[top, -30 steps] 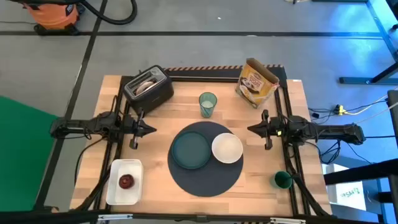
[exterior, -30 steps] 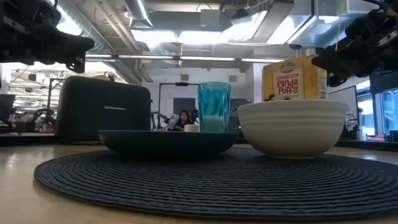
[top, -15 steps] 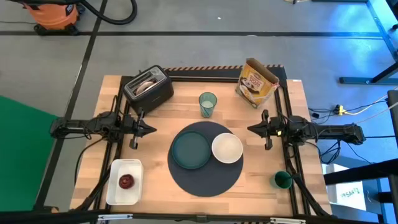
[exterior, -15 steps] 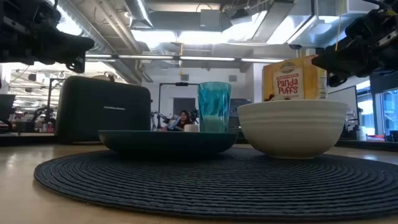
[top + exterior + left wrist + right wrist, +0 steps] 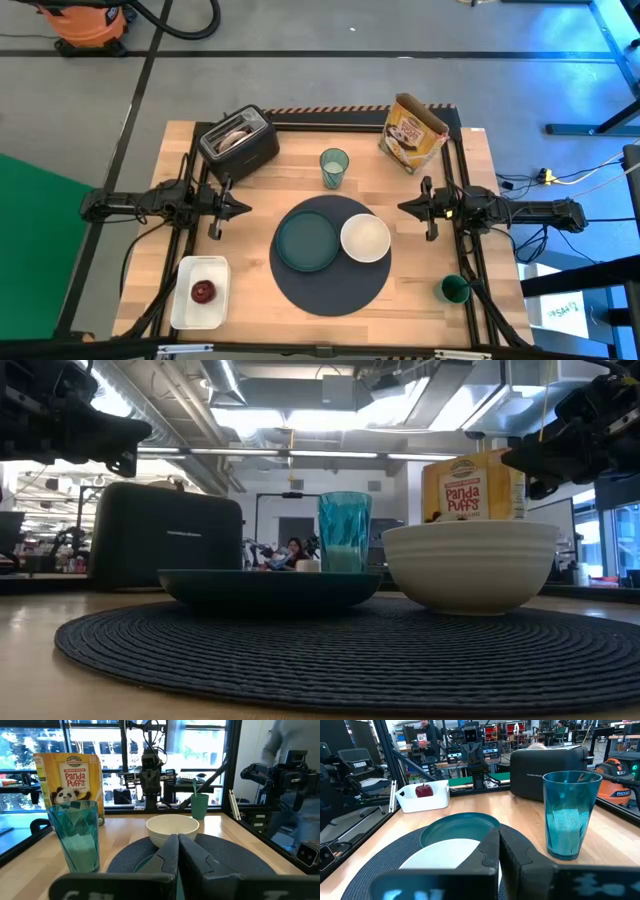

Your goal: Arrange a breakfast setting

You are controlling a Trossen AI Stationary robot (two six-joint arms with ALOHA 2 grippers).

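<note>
From above, the dark round mat (image 5: 329,256) sits mid-table w/ the teal plate (image 5: 306,242) and white bowl (image 5: 365,238) side by side on it, touching or nearly. Toaster (image 5: 238,141) is at the far left corner w/ a bagel (image 5: 234,136) in its slots, teal cup (image 5: 334,167) just beyond the mat, cereal box (image 5: 413,132) far right. Red fruit (image 5: 204,291) lies in the white tray (image 5: 181,297) near left, green mug (image 5: 455,290) near right. Left gripper (image 5: 240,208) and right gripper (image 5: 405,208) hover either side of the mat, well apart.

Low view: plate (image 5: 268,587) and bowl (image 5: 470,564) rest on the mat (image 5: 340,655), cup (image 5: 345,531) behind.

Left wrist: fingers (image 5: 167,856) pressed together, holding nothing; mug (image 5: 199,806) w/ a teal utensil (image 5: 194,785) in it.

Right wrist: fingers (image 5: 490,848) closed too, empty. Fruit (image 5: 424,790) sits in the tray (image 5: 423,800).
</note>
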